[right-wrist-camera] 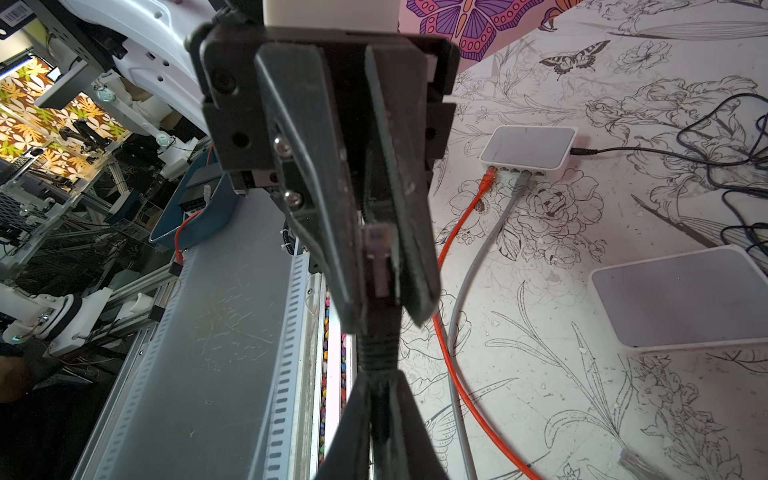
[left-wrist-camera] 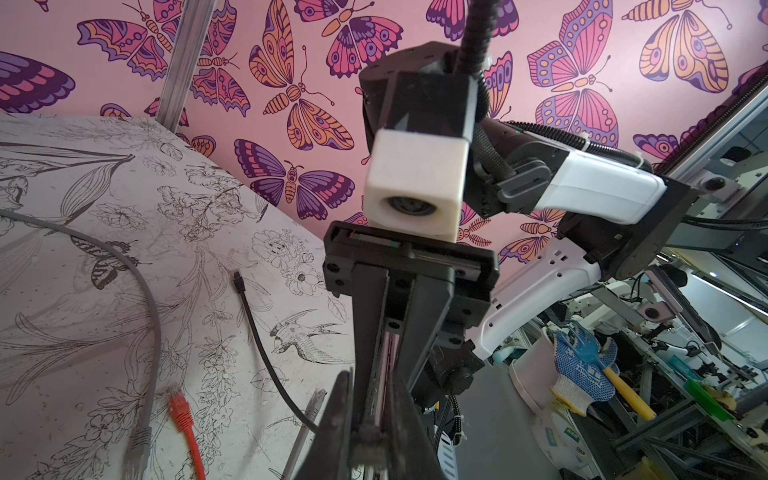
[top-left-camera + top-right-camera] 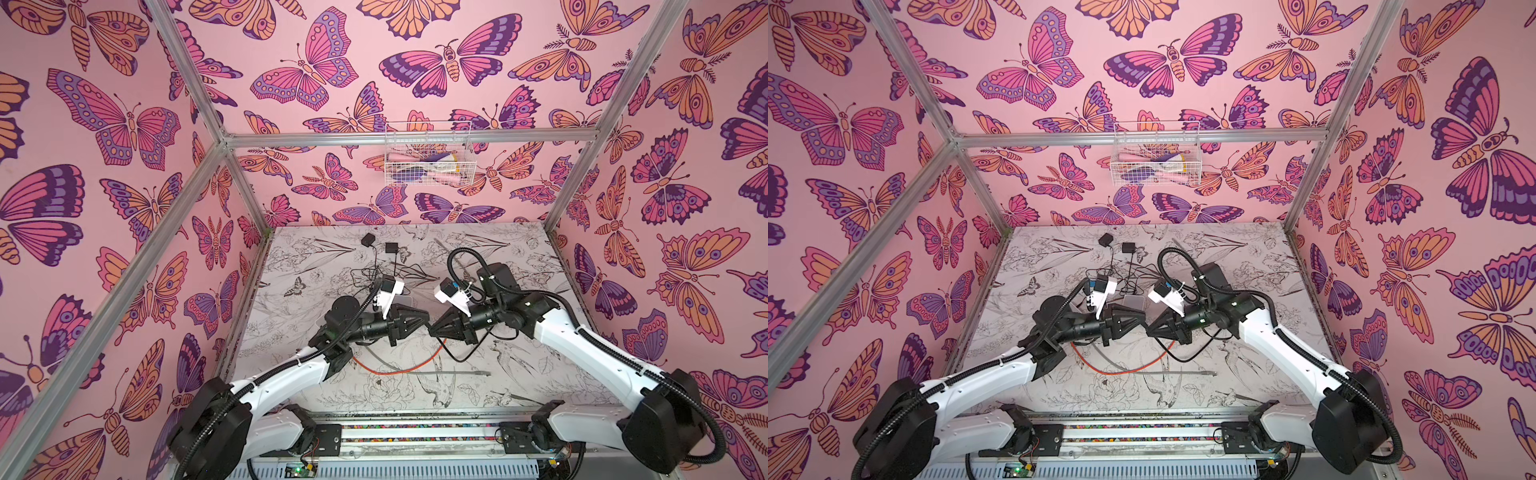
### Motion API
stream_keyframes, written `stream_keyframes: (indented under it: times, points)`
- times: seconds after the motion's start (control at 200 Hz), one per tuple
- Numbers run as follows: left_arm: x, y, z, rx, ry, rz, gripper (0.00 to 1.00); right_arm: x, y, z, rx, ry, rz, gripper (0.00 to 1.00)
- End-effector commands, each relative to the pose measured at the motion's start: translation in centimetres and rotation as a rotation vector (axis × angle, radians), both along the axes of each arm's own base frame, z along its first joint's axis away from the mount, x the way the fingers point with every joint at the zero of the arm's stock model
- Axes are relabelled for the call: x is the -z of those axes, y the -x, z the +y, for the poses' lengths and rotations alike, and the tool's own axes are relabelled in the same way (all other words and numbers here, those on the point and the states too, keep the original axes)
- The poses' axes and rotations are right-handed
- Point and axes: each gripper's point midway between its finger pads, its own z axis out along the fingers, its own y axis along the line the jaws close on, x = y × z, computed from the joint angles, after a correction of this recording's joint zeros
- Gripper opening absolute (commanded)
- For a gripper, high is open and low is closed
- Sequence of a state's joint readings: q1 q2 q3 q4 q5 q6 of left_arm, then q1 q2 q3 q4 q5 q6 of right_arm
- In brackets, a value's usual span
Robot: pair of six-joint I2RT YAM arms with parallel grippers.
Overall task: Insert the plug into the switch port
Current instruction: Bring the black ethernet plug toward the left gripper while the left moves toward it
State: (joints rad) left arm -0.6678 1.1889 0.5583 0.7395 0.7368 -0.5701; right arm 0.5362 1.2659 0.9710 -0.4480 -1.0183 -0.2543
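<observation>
Left fingers (image 1: 316, 208) pinch clear boxy plug (image 1: 378, 257); right fingers (image 1: 347, 440) clamp black cable (image 1: 380, 399) below ribbed boot (image 1: 380, 351).

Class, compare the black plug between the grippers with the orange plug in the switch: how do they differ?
The black plug is in the air, clamped in the left gripper, its black cable in the right gripper; the orange plug sits in the switch's end port. The black plug's boot is black, the orange plug's orange. Both are network plugs.
</observation>
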Motion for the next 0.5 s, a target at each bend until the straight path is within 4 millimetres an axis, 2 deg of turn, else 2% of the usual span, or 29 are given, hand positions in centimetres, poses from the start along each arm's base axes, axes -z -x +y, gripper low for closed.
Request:
stream_keyframes:
  times: [0.0, 0.14, 0.266, 0.406, 0.446, 0.496]
  points:
    - [-1.0, 0.0, 0.1, 0.003, 0.026, -0.034, 0.00, -0.9, 0.3, 0.0, -0.015, -0.027, -0.031, 0.12]
    - [-0.7, -0.1, 0.1, 0.005, 0.022, -0.030, 0.00, -0.8, 0.2, 0.1, -0.013, -0.028, -0.032, 0.10]
    - [-0.5, -0.1, 0.2, 0.008, 0.015, -0.024, 0.01, -0.9, 0.1, 0.1, -0.006, -0.025, -0.034, 0.01]
    - [-0.6, -0.5, 0.9, -0.023, 0.013, -0.025, 0.61, -0.2, -1.4, -0.1, 0.069, 0.036, -0.056, 0.00]
    - [-0.6, -0.9, 1.4, -0.054, 0.010, -0.021, 0.70, 0.2, -2.2, -0.3, 0.112, 0.072, -0.067, 0.00]
    - [-0.2, -1.9, 2.3, -0.115, -0.011, 0.002, 0.76, 0.6, -3.0, -0.7, 0.160, 0.126, -0.090, 0.00]
